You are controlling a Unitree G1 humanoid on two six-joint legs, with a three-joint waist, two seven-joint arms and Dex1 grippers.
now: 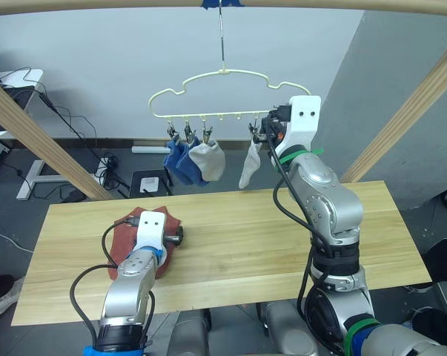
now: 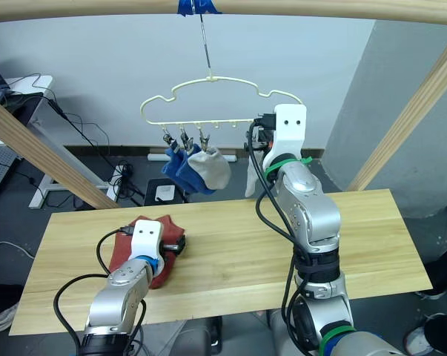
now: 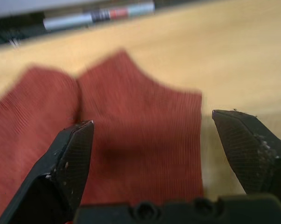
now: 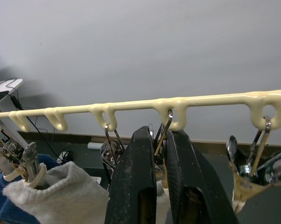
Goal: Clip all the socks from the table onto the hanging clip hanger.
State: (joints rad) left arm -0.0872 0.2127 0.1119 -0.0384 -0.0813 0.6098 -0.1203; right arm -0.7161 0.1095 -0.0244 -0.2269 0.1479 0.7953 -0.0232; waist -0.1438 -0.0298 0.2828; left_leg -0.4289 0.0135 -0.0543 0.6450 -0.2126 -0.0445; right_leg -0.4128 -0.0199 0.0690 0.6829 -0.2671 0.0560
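The cream clip hanger (image 1: 219,74) hangs from the top pole. Two blue socks (image 1: 180,165) and a light grey sock (image 1: 210,159) hang from its left clips, and another grey sock (image 1: 249,167) hangs further right. My right gripper (image 1: 262,132) is raised to the hanger's lower bar, its fingers (image 4: 135,186) shut on a metal clip (image 4: 162,133) above that sock. Two rust-red socks (image 3: 140,135) lie side by side on the table (image 1: 282,230) at its left. My left gripper (image 3: 154,140) hovers low over them, open and holding nothing.
Round wooden poles (image 1: 30,133) slant up on both sides of the table, and one runs across the top (image 1: 319,6). Behind the table, on the floor, are cables and a black box (image 1: 149,182). A white desk (image 1: 15,78) stands far left.
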